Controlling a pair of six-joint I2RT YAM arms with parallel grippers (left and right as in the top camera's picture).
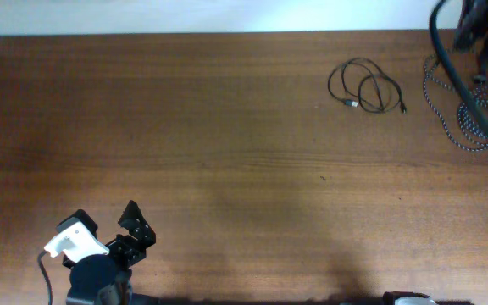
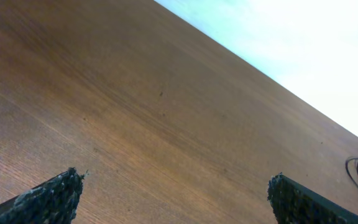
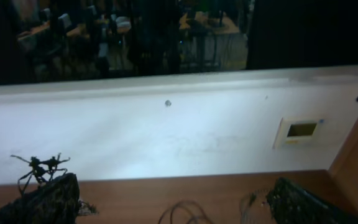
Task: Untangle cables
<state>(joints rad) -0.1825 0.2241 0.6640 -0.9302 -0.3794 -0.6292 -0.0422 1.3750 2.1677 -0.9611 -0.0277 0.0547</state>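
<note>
Cables: two items, both in the upper right of the overhead frame, far from its lower edge.

1. Left gripper: lower left of the overhead frame. The jaws are spread wide with nothing between them. Its wrist view shows bare table ahead and a sliver of black loop at the far right edge. It is well apart from both items, diagonally across the frame.

2. Plain black cable: a loose coil of a few loops, upper right. Its long axis runs left to right across the frame. Both plug ends leave the lower side of the coil, one at lower centre and one at lower right, pointing down-frame and rightward.

3. Speckled cable: bundled against the right edge, near the black coil with bare wood between them. No crossing shows. Its long axis runs top to bottom. The upper part is hidden under the right arm, and the plug ends cannot be made out.

4. Right gripper: top right corner of the overhead frame, over the speckled bundle. The jaws stand wide and hold nothing. A dark wiry tuft sits at the left of its wrist view; what it is cannot be told. Cable loops lie low in that view.

Assessment: the right arm is much the nearer. Both items lie down-frame and left of its jaws. A grip across the speckled bundle's top-to-bottom run looks the likelier approach.
</note>
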